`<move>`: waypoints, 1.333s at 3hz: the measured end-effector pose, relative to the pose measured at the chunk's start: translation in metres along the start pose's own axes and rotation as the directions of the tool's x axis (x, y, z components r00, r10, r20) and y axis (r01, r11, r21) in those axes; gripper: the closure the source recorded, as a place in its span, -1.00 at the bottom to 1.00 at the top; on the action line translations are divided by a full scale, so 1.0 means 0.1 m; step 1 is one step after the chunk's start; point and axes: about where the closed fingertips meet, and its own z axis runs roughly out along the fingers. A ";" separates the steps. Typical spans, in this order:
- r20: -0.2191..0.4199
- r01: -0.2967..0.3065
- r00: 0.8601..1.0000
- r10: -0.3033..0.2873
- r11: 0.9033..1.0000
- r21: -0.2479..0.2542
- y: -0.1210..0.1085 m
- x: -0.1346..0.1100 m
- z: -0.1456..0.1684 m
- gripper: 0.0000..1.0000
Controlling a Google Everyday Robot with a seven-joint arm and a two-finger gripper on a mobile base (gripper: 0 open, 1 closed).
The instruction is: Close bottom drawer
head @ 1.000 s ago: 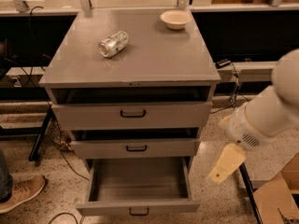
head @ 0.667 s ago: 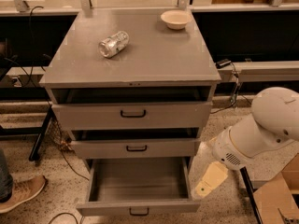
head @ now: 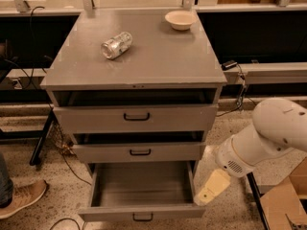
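The bottom drawer (head: 142, 212) of the grey cabinet stands pulled far out, its inside bare, with a small black loop handle at the front panel's centre. The middle drawer (head: 139, 152) and the top drawer (head: 136, 117) sit slightly out. My gripper (head: 211, 188), cream-coloured at the end of a white arm, is low at the bottom drawer's front right corner, just beside its right wall.
A crushed can (head: 116, 44) lies on its side on the cabinet top (head: 158, 61), and a shallow bowl (head: 180, 19) stands at its back right. A cardboard box (head: 283, 202) is at lower right. A person's shoe (head: 21, 199) is on the floor at left.
My arm has swung down and left, bringing the gripper from beside the cabinet's right side to the bottom drawer's front right corner. The drawers have not moved.
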 end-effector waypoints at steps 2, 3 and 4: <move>-0.087 -0.187 0.979 0.182 0.981 -0.045 -0.38 0.68 1.18 -1.00; -0.067 -0.263 0.964 0.257 0.961 -0.086 -0.53 0.94 1.71 -1.00; -0.027 -0.320 0.947 0.320 0.935 -0.153 -0.60 1.13 2.21 -1.00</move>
